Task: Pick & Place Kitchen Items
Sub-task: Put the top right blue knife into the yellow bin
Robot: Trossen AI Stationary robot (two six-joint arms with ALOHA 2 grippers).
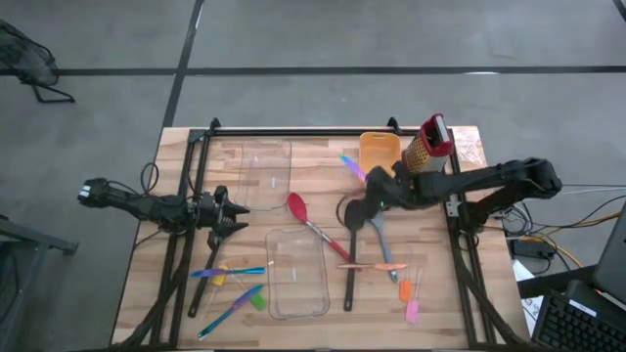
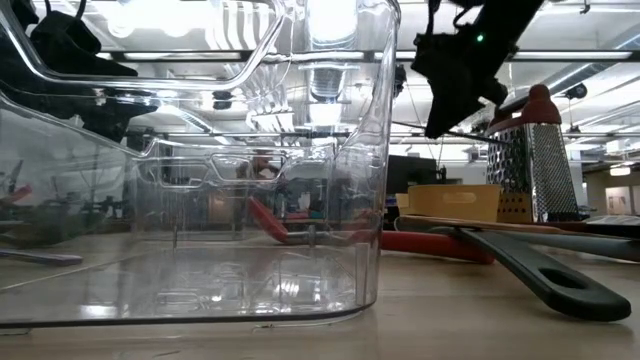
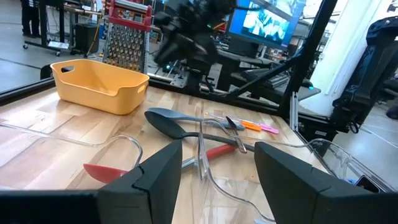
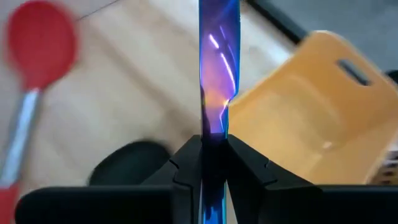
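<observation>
Fingers (image 4: pixel 186 163) of the right gripper (image 4: pixel 214 158) clamped on a thin, glossy blue-purple stick (image 4: pixel 217 68), held off the wooden table (image 1: pixel 450 293) beside the yellow plastic bin (image 1: pixel 378 152), with a red spoon (image 1: pixel 311 227) and black spoon (image 1: pixel 354 220) lying below. Farther left, left gripper (image 1: pixel 235 217) spread open, empty, between two clear containers (image 1: pixel 298 274).

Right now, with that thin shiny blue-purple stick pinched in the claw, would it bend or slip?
The thin iridescent blue-purple stick stands straight out of the right gripper, so it is probably stiff. Its glossy surface and narrow pinch suggest it could slip or swivel. It looks light.
</observation>
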